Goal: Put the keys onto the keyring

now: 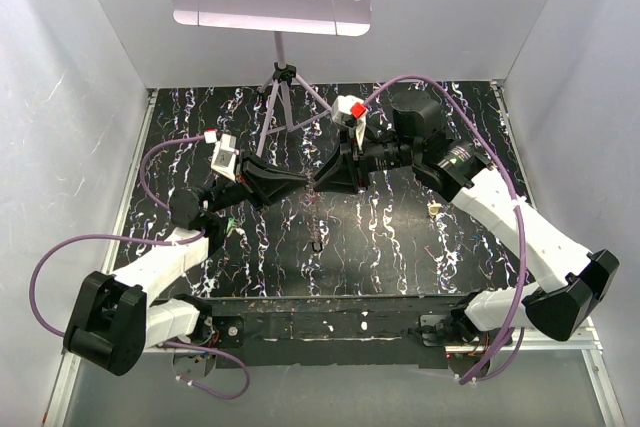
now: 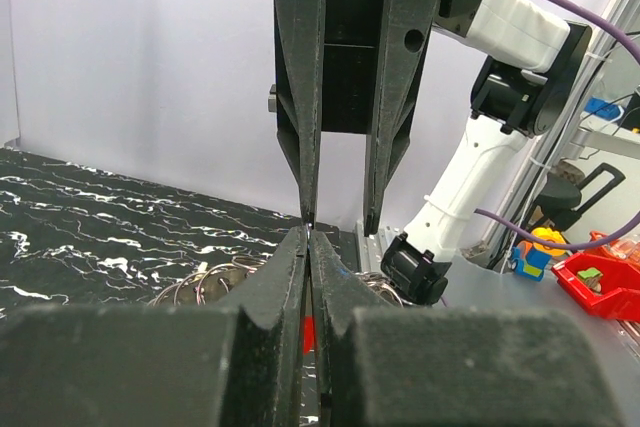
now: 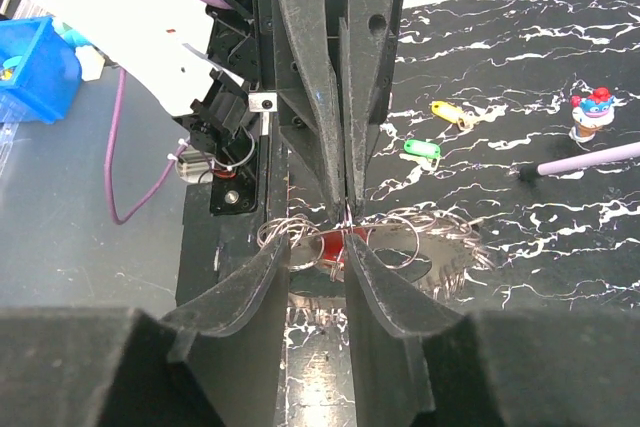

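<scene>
Over the middle of the table my two grippers meet tip to tip. The left gripper [image 1: 307, 185] [image 2: 308, 235] is shut, pinching a thin wire loop of the keyring [image 3: 445, 252]. That grey ring, fringed with small metal loops, hangs just under the fingertips. A red key [image 3: 330, 245] dangles from the pinched wire. Facing it, the right gripper [image 1: 323, 181] [image 3: 317, 247] stands open, its fingers straddling the red key and wire without clamping them. A green key [image 3: 421, 149] and a yellow key [image 3: 447, 112] lie on the black table beyond. A cream key [image 1: 434, 209] lies near the right arm.
The music stand's tripod [image 1: 284, 87] stands at the back centre of the black marbled table [image 1: 400, 247]. A small blue-and-red figure [image 3: 592, 112] and a purple tripod leg lie past the keys. Off the table are a red bin [image 2: 610, 282] and a blue bin [image 3: 35, 67].
</scene>
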You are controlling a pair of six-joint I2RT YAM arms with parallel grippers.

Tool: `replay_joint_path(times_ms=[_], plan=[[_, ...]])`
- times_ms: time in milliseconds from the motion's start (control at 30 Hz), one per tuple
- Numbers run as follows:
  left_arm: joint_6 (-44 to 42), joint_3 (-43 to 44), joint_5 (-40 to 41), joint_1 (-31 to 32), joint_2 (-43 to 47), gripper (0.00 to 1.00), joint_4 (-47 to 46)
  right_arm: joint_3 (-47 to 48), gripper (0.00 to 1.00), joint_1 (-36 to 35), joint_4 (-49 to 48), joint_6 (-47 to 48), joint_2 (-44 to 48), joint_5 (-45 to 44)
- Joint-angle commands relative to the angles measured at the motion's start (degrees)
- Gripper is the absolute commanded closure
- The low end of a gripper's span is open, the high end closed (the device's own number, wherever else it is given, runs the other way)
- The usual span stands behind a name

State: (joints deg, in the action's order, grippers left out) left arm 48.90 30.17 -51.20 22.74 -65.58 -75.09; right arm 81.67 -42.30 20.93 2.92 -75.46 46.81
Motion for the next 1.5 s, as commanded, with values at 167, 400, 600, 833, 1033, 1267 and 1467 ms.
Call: replay_joint_path(times_ms=[167,400,600,833,1033,1267,1467], plan=[[1.02,0.85,2.77,0.29,0.54,1.0,-10.43,0.16,0.65,-0.06,-2.73,-1.69,-1.53,0.04],[1.46,0.15,3.12,0.28,0.72,1.0,-11.22,0.77,0.68,-0.06,-3.35,-2.48,-2.67,0.48],[1.81,-0.2,3.39,0.29,1.07,1.0,-11.75,0.77,0.58,0.03,-3.0,-2.39,-2.76,-2.33],[1.54,-0.73,3.3,0.29,1.77,1.0,-11.57,0.77,0.56,0.99,-3.09,-1.95,-1.97,-0.23],[1.72,-0.82,3.91,0.29,2.21,1.0,-11.66,0.51,0.67,0.91,-4.23,-2.13,-2.58,2.59],[1.81,-1.17,4.18,0.29,2.74,1.0,-11.66,0.86,0.74,0.47,-4.4,-1.78,-3.29,3.12],[2.07,-1.35,4.35,0.29,2.74,1.0,-11.83,1.3,0.78,0.03,-4.76,-1.51,-3.99,3.9]])
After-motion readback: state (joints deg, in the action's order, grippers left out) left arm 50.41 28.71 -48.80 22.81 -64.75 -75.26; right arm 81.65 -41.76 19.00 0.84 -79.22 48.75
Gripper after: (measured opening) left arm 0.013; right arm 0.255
